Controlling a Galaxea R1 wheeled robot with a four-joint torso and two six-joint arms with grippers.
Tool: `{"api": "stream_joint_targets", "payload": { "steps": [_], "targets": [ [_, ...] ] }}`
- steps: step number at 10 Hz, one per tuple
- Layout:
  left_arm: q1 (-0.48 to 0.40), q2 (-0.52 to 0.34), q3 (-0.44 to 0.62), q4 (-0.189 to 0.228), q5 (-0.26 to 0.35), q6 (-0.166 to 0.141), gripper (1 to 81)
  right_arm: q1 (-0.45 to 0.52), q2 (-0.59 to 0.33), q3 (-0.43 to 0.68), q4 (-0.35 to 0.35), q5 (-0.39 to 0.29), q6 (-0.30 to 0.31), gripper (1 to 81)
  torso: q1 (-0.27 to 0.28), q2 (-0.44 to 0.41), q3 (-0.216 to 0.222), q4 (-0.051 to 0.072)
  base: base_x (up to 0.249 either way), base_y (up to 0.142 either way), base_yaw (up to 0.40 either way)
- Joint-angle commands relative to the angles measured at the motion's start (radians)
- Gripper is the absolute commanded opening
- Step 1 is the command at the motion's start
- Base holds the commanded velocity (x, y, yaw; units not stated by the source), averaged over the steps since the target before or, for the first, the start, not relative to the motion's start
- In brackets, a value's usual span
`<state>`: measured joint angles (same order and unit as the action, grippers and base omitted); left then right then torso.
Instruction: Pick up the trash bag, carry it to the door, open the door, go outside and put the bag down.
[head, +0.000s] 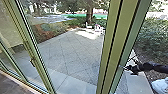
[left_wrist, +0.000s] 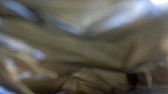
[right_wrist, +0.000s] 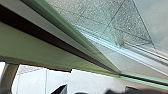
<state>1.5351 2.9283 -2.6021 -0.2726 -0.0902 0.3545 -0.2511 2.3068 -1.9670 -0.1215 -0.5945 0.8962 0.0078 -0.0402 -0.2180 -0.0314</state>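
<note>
Brown, creased film, apparently the trash bag (left_wrist: 82, 50), lies blurred and very close to the camera in the left wrist view; what grips it cannot be made out. In the head view my right gripper (head: 128, 68) reaches in from the right, close beside the outer edge of a green door post (head: 113, 47). The right wrist view has the green frame (right_wrist: 50, 52) slanting across at close range, with glass next to it. Another green upright, at the left in the head view, carries a dark handle (head: 32, 62).
Beyond the frames lies a paved yard (head: 67, 53), bordered by planting and a tree trunk (head: 89, 13). Small white objects (head: 98, 28) stand at the yard's far edge. Bushes (head: 152, 37) grow on the right. A floor rail (head: 23, 83) runs along the lower left.
</note>
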Motion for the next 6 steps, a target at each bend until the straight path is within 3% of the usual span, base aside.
{"api": "stream_joint_targets", "payload": {
  "steps": [1, 2, 3, 5, 6],
  "targets": [
    [-0.009, -0.003, 0.002, -0.004, 0.083, 0.004, 1.0, 0.206, -0.082, -0.013, -0.063, -0.024, -0.042, 81.1, 0.0, 0.0, 0.0, -0.021, 0.0, 0.0, 0.0],
    [-0.009, -0.003, 0.002, -0.002, 0.081, 0.004, 1.0, 0.219, -0.094, -0.004, -0.064, -0.031, -0.043, 81.1, 0.0, 0.0, 0.0, -0.009, 0.0, 0.0, 0.0],
    [-0.009, -0.001, 0.002, -0.002, 0.082, 0.004, 1.0, 0.239, -0.108, 0.002, -0.063, -0.047, -0.066, 81.1, 0.0, 0.0, 0.0, -0.017, 0.0, 0.0, 0.0],
    [-0.009, -0.001, 0.002, -0.002, 0.083, 0.004, 1.0, 0.27, -0.136, 0.024, -0.064, -0.082, -0.102, 81.1, 0.001, 0.0, 0.0, -0.018, 0.0, 0.0, 0.0],
    [-0.009, 0.0, 0.002, -0.002, 0.081, 0.004, 1.0, 0.285, -0.153, 0.034, -0.064, -0.097, -0.118, 81.1, 0.001, 0.001, 0.0, -0.04, 0.0, 0.0, 0.0]
  ]
}}
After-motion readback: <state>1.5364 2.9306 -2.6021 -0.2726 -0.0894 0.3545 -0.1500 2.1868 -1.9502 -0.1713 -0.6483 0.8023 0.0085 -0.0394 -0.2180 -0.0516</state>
